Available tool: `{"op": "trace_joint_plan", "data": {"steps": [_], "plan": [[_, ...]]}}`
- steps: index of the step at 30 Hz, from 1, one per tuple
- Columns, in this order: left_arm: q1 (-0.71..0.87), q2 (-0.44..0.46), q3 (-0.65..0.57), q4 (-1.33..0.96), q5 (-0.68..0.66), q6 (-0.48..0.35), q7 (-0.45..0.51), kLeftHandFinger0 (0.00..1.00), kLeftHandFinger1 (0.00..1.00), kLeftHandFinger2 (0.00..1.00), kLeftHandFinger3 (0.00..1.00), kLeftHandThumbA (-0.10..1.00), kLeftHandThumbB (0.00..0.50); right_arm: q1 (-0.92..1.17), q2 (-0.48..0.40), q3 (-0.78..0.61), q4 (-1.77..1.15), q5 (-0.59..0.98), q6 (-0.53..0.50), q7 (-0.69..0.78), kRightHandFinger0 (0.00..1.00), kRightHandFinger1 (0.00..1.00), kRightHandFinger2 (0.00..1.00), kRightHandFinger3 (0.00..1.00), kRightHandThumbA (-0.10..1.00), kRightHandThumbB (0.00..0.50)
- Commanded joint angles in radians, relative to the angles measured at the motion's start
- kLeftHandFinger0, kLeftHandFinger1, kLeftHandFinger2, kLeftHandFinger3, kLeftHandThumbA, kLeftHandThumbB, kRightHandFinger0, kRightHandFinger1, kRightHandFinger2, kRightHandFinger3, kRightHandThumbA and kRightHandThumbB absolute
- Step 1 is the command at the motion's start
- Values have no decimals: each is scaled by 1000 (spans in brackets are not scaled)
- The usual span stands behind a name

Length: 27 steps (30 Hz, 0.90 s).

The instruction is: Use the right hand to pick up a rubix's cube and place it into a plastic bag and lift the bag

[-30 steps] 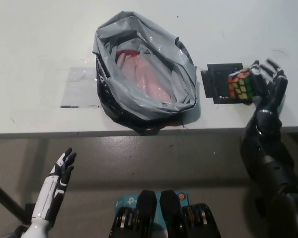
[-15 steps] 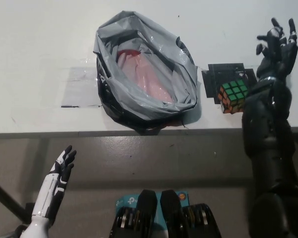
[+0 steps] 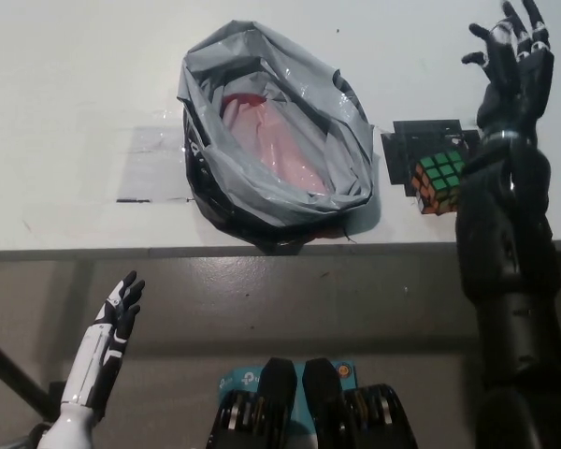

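A Rubik's cube (image 3: 438,181) with green, orange and red faces rests on a black square mat (image 3: 413,150) at the table's right. My black right hand (image 3: 511,58) is raised beyond and to the right of the cube, open with fingers spread, holding nothing. The forearm passes just right of the cube. A grey plastic bag (image 3: 276,140) sits open at the table's middle, with pink and red material inside. My white left hand (image 3: 110,327) rests open at the lower left, below the table edge.
The white table (image 3: 84,84) has a strip of clear tape (image 3: 150,164) left of the bag. Its front edge (image 3: 168,251) runs across the picture's middle, with grey floor below.
One second ago my right hand was around the cube. It has since let go and risen up and away, and the cube has settled on the mat, slightly left of where it was.
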Motion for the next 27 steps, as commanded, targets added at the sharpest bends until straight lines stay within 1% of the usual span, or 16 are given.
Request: {"op": "trace_joint_plan", "data": {"steps": [1,2,4,6,8,10,11,14,15,19,20,21,22,25,27], "plan": [[-29,22,6,-26,-6,-2,-9,1000,1000,1000,1000,1000,246,163,-223,418,-415,-675,99,137,1000,1000,1000,1000,824,468],[-26,22,6,-28,-8,-1,-9,1000,1000,1000,1000,1000,244,185,-237,436,-444,-699,112,151,1000,1000,1000,1000,857,498],[-19,22,9,-33,-8,1,-7,1000,1000,1000,1000,1000,243,239,-272,477,-510,-768,131,171,1000,1000,1000,1000,901,500],[-19,24,10,-32,-2,-5,-3,1000,1000,1000,1000,1000,242,276,-291,503,-548,-832,158,163,1000,1000,1000,1000,891,500],[-22,23,9,-25,-7,-9,-6,1000,1000,1000,1000,1000,247,307,-310,525,-569,-887,179,151,1000,1000,1000,1000,909,500],[-22,23,9,-24,-10,-8,-8,1000,1000,1000,1000,1000,247,315,-316,532,-575,-896,189,147,1000,1000,1000,1000,906,500],[-22,22,9,-24,-12,-10,-8,1000,1000,1000,1000,1000,251,331,-324,544,-571,-932,196,121,1000,1000,1000,1000,852,500],[-20,22,9,-21,-8,-16,-5,1000,1000,1000,1000,1000,255,350,-335,562,-563,-973,205,89,1000,1000,1000,1000,844,500],[-21,22,9,-20,-9,-17,-5,1000,1000,1000,1000,1000,256,354,-337,566,-561,-980,207,81,1000,1000,1000,1000,831,500],[-26,23,9,-16,-17,-19,-11,1000,1000,1000,1000,1000,260,362,-348,587,-549,-1005,226,55,1000,1000,1000,1000,856,500],[-28,24,9,-18,-17,-17,-11,1000,1000,1000,1000,1000,256,362,-346,594,-544,-1006,232,48,1000,1000,1000,1000,880,500],[-28,25,9,-19,-17,-16,-11,1000,1000,1000,1000,1000,256,362,-345,597,-541,-1006,234,47,1000,1000,1000,1000,880,500],[-28,24,9,-20,-17,-15,-11,1000,1000,1000,1000,1000,256,362,-344,602,-540,-1004,238,44,1000,1000,1000,1000,911,500],[-27,23,9,-18,-16,-15,-10,1000,1000,1000,1000,1000,267,366,-339,616,-544,-991,243,45,1000,1000,1000,1000,926,500],[-28,25,8,-15,-16,-22,-11,1000,1000,1000,1000,1000,260,369,-333,623,-551,-978,244,51,1000,1000,1000,1000,926,500]]}}
